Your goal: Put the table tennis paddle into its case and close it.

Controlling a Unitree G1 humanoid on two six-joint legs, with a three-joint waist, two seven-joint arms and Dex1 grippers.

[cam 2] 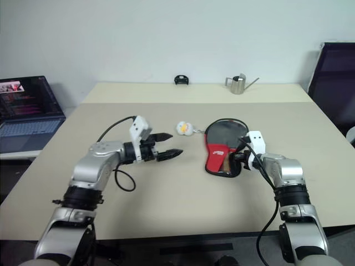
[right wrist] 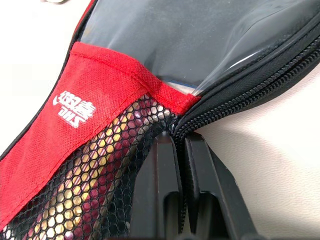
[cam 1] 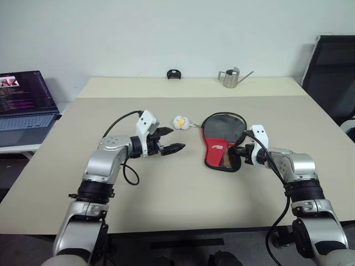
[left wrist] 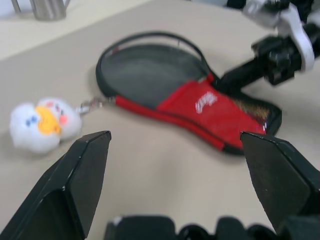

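Paddle (right wrist: pixel 95 195) sits inside the case (cam 1: pixel 222 138), its pale and red handle showing through the mesh pocket at the narrow end; the case lies flat on the bench (cam 1: pixel 183 194), right of centre, round black part toward the far edge, red part with white logo toward the robot; its zip runs along the right edge, and whether it is fully drawn I cannot tell; a white and yellow ball charm (cam 1: pixel 180 122) lies on the bench just left of the case, joined to it by a short chain; the right hand (cam 1: pixel 239 151) is at the case's near right edge beside the mesh, its fingers (right wrist: pixel 170 190) pressed together with the tips at the seam where the zip meets the red trim; whether they pinch the zip pull or only touch the fabric I cannot tell; the left hand (cam 1: pixel 169 139) hovers above the bench left of the charm, fingers spread wide and holding nothing, pointing toward the case; at the far edge stand a small metal watering can (cam 1: pixel 230 77) and a small black object (cam 1: pixel 174 74); a laptop (cam 1: pixel 25 105) sits on a separate surface to the left; a dark chair (cam 1: pixel 333 72) stands at the right.
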